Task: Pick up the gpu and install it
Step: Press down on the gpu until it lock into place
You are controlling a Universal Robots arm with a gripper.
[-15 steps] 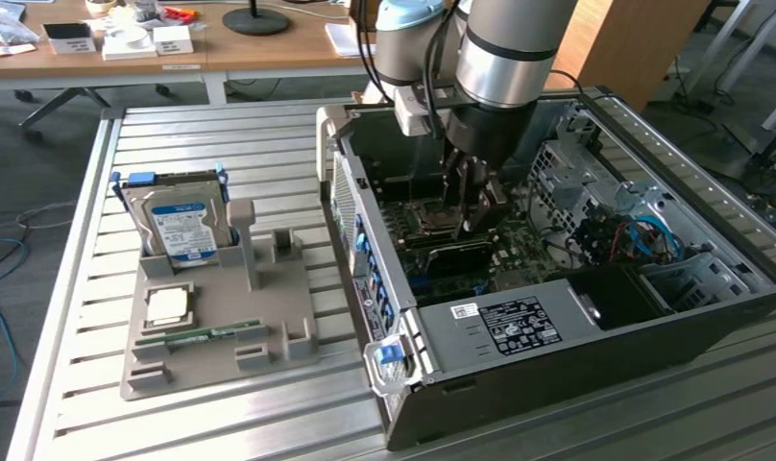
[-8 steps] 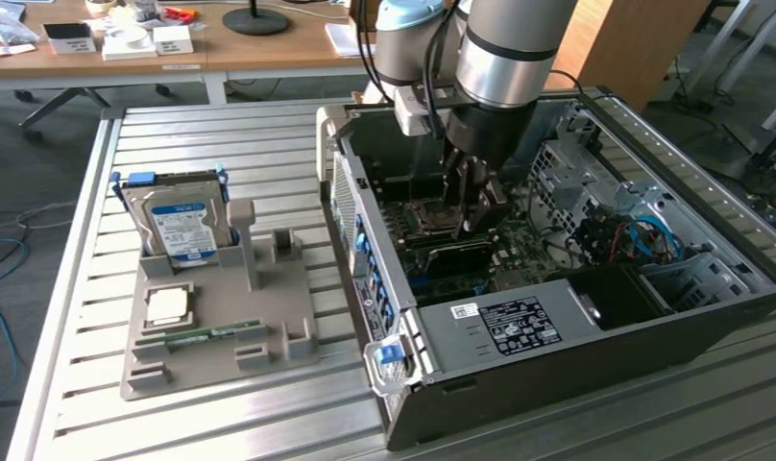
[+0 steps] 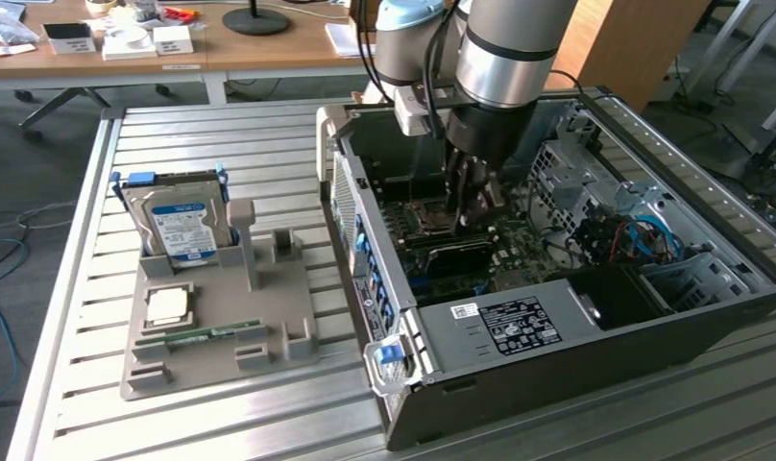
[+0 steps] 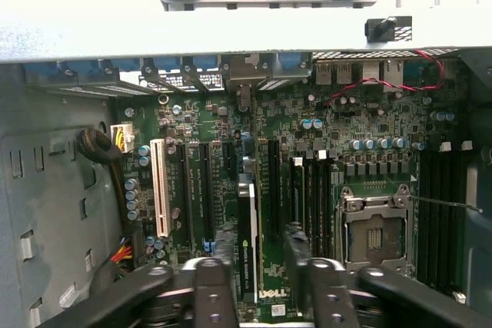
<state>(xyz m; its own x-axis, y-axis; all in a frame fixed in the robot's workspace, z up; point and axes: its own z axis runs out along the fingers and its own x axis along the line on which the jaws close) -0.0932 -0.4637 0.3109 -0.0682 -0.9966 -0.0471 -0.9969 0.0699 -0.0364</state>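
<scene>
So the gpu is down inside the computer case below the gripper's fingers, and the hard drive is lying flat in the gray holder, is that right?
Not quite: in the exterior view the hard drive stands upright on its edge in the gray holder, not flat. The rest holds: the gpu is inside the computer case below the fingers of the gripper.

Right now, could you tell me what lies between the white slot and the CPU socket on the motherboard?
In the wrist view, the gpu stands edge-on between the white slot and CPU socket, flanked by black slots.

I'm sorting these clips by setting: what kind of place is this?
Probably a robotics lab or workshop: an open computer case lies on a slatted metal table, parts sit in a grey holder, and office desks stand behind.
</scene>
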